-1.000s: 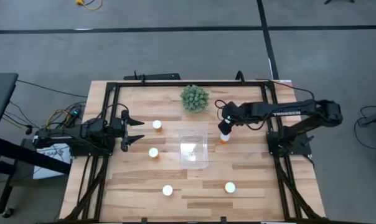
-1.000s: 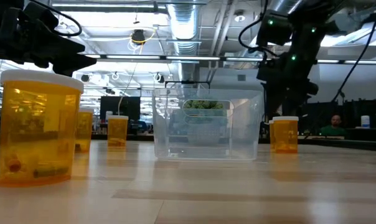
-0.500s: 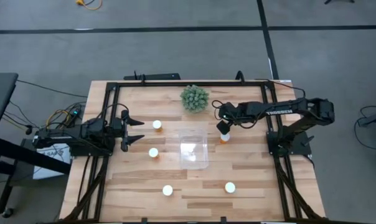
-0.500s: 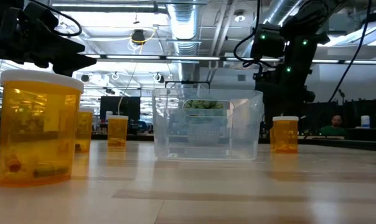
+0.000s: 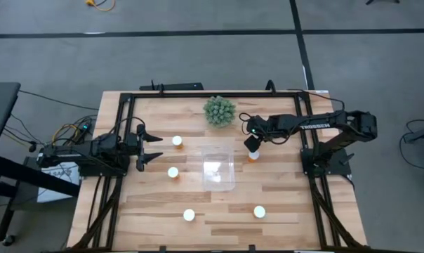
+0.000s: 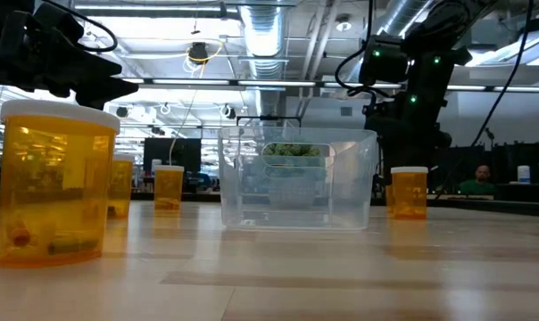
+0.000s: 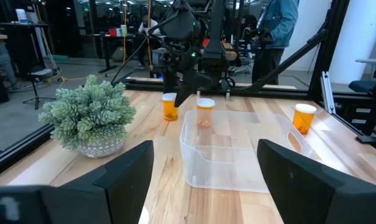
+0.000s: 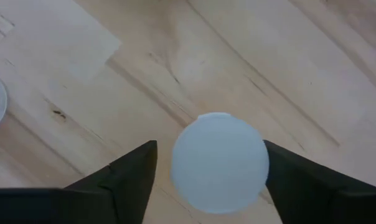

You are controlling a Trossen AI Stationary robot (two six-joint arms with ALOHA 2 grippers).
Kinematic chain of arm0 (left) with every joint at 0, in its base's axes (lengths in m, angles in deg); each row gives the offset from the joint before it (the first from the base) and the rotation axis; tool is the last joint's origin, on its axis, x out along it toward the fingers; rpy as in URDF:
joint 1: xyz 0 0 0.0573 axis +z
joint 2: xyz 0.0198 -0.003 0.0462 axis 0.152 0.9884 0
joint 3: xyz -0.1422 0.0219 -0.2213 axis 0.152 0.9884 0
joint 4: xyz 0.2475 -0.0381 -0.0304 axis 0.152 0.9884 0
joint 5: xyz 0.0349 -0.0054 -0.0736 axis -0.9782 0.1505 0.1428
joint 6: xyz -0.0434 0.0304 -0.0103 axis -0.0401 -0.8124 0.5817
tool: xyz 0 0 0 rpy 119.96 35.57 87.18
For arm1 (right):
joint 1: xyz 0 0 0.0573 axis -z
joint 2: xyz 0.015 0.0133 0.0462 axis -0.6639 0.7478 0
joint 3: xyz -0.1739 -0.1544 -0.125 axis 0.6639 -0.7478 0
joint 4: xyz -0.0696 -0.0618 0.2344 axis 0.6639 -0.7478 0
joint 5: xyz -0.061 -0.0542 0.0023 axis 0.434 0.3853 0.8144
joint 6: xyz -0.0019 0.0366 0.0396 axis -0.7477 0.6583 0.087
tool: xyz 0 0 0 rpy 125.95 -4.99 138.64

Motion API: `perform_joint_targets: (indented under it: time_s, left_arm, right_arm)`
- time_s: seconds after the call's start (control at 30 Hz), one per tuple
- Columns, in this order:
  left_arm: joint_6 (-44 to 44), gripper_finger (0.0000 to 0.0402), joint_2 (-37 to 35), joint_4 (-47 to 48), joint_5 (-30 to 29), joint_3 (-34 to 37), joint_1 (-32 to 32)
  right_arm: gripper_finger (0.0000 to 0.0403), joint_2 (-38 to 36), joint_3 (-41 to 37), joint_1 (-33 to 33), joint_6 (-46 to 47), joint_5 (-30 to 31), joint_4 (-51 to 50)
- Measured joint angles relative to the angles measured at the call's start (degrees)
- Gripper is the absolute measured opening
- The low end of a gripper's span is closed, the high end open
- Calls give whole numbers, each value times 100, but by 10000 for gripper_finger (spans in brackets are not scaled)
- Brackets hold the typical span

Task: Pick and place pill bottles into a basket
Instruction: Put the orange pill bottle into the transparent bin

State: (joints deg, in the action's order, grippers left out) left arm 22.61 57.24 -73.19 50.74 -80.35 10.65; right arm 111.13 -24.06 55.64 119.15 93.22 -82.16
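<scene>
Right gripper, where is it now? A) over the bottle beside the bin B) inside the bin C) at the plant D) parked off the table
A: the right gripper hangs open above the white cap of a pill bottle standing right of the basket.

The right arm (image 5: 307, 125) carries white lettering (apparently "TROSSEN", barely legible); nothing else reads.
</scene>
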Motion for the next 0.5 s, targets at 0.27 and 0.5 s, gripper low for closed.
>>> perform_joint_targets:
  time_s: [0.27,0.5]
  left_arm:
    - [0,277,0,1,2,0,0]
    - [0,277,0,1,2,0,-1]
  right_arm:
    - [195,-4,0,0,0,-2,14]
    - [211,-97,0,0,-48,-153,152]
